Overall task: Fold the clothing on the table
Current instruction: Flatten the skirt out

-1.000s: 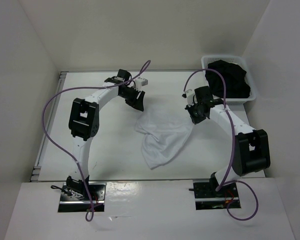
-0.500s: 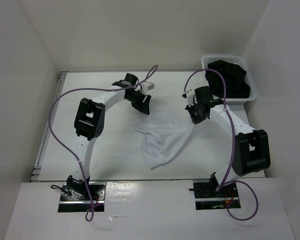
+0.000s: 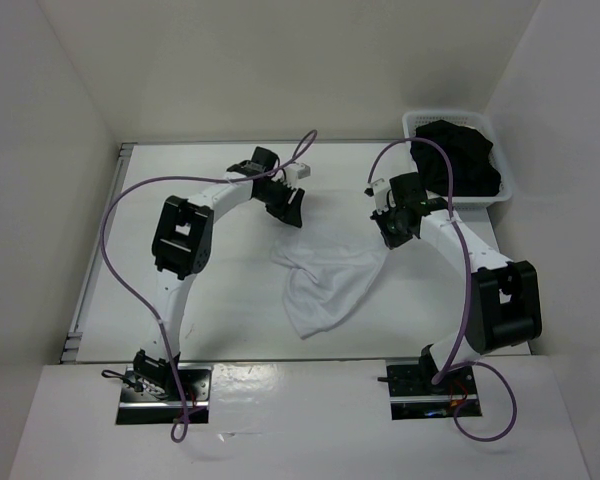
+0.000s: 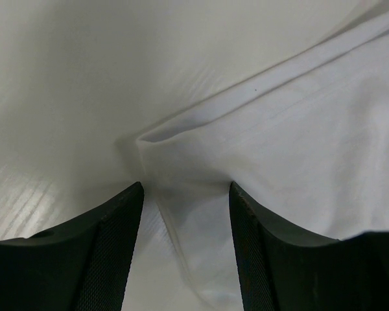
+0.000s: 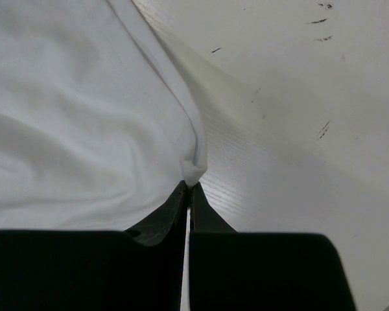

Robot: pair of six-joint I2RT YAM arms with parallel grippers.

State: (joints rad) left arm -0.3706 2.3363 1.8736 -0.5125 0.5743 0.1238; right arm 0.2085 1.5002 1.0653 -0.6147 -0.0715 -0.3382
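Note:
The white clothing (image 3: 325, 282) lies crumpled in the middle of the table (image 3: 220, 300). My left gripper (image 3: 289, 214) hovers at its far left corner. In the left wrist view that gripper (image 4: 185, 189) is open, and a folded corner of the clothing (image 4: 292, 142) lies between and just beyond its fingers (image 4: 117, 253), untouched as far as I can see. My right gripper (image 3: 388, 238) is at the clothing's far right corner. The right wrist view shows this gripper (image 5: 190, 186) shut on a small bunch of the clothing's hem (image 5: 196, 170).
A white basket (image 3: 412, 122) holding a black bundle (image 3: 462, 155) stands at the far right corner, close behind the right arm. A metal rail (image 3: 92, 262) runs along the table's left edge. White walls enclose the table on three sides.
My left gripper has moved right and slightly nearer, down to the clothing's far left corner. The right gripper has stayed shut on the hem without moving.

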